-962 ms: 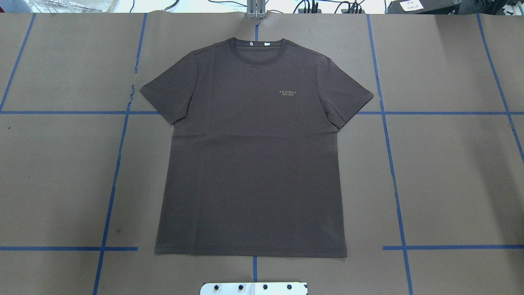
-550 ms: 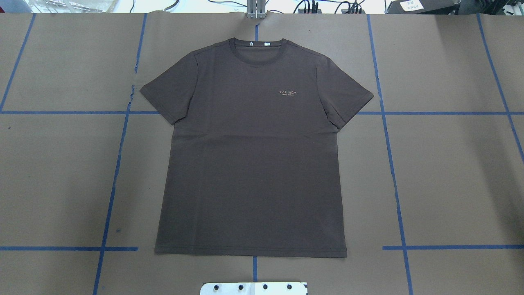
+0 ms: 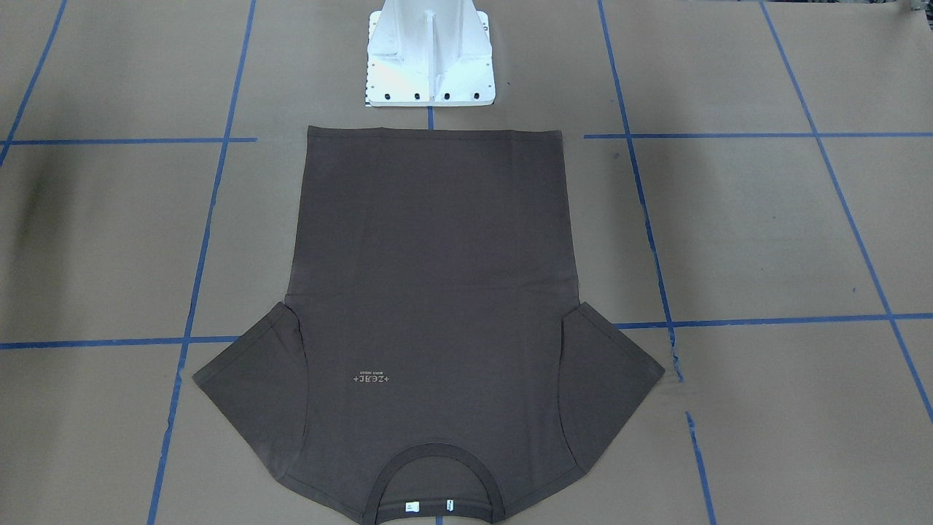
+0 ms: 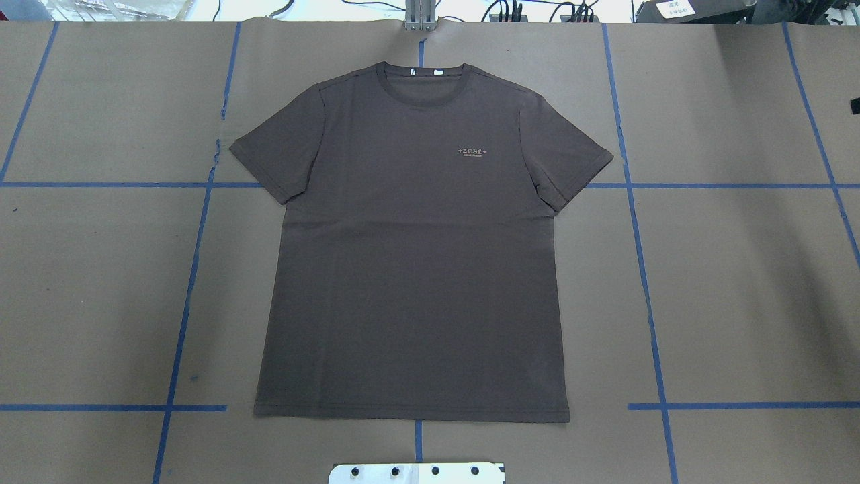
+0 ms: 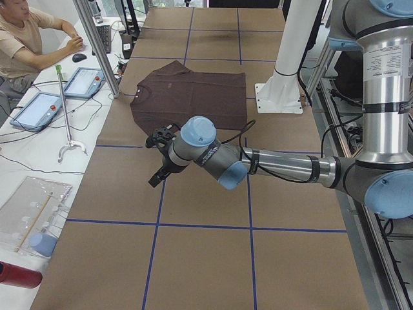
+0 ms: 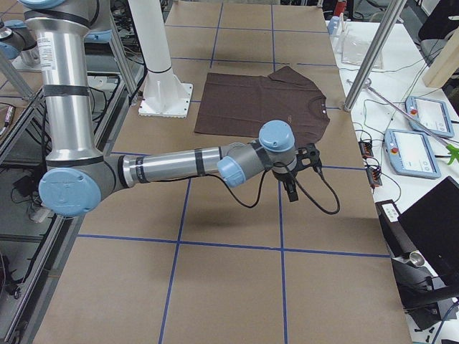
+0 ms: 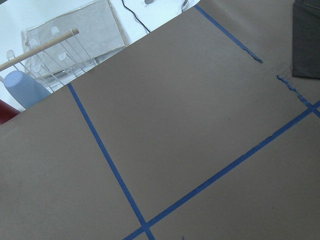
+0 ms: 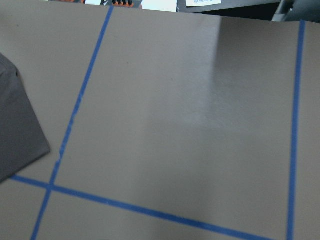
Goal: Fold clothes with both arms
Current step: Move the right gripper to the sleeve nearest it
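The left gripper (image 5: 157,174) hangs over the brown paper table cover (image 4: 87,289), clear of the dark brown T-shirt (image 4: 410,269). Whether its fingers are parted or closed cannot be told. The same holds for the right gripper (image 6: 290,188), on the shirt's other side. The shirt lies flat and spread between blue tape lines (image 4: 181,323), logo up, hem near the white pedestal base (image 4: 416,472).
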You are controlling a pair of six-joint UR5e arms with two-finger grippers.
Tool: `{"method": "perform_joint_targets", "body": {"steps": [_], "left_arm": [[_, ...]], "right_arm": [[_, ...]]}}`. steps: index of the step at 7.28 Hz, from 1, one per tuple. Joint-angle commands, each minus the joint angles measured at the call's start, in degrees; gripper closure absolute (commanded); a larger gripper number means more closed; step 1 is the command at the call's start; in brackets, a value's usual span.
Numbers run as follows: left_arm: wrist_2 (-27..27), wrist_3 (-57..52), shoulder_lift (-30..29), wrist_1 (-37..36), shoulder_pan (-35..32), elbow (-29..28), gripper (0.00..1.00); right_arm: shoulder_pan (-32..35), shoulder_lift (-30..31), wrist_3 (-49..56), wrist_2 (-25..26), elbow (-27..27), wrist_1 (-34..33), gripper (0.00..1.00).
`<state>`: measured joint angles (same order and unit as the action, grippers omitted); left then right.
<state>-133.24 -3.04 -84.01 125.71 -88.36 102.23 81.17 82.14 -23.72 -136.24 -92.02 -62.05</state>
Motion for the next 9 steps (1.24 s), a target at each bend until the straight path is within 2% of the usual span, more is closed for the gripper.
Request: {"method": "perform_joint_targets", "body": {"steps": [1, 2, 3, 5, 7, 8, 9], "left_arm": [[0.00, 6.27, -0.10, 3.81, 0.03, -0.27, 0.00], [0.00, 7.25, -0.10, 4.10, 0.03, -0.80, 0.00], [-1.04, 7.43, -0.10, 4.11, 0.03, -0.63, 0.00], [-2.99, 7.44, -0.10, 4.19, 0.03, -0.80, 0.00], [-2.99, 7.52, -0.19, 4.11, 0.03, -0.98, 0.00], [-2.99, 7.44, -0.19, 4.19, 0.03, -0.89, 0.00], [-2.99, 7.44, -0.19, 4.19, 0.03, -0.80, 0.00]], "right_arm": [[-11.15, -8.29, -20.75, 10.04, 6.84, 11.29, 0.00], [-16.43, -11.01, -27.81, 18.12, 7.29, 12.11, 0.00], [-20.23, -14.43, -32.49, 21.42, 8.60, 12.04, 0.00], [-27.71, -16.22, -36.57, 30.46, 10.37, 12.65, 0.14], [-31.41, -17.79, -37.98, 35.22, 13.69, 12.65, 0.26], [-31.78, -19.63, -37.98, 35.77, 16.84, 12.82, 0.29], [-32.48, -19.82, -37.98, 35.86, 17.40, 12.83, 0.29]]}}
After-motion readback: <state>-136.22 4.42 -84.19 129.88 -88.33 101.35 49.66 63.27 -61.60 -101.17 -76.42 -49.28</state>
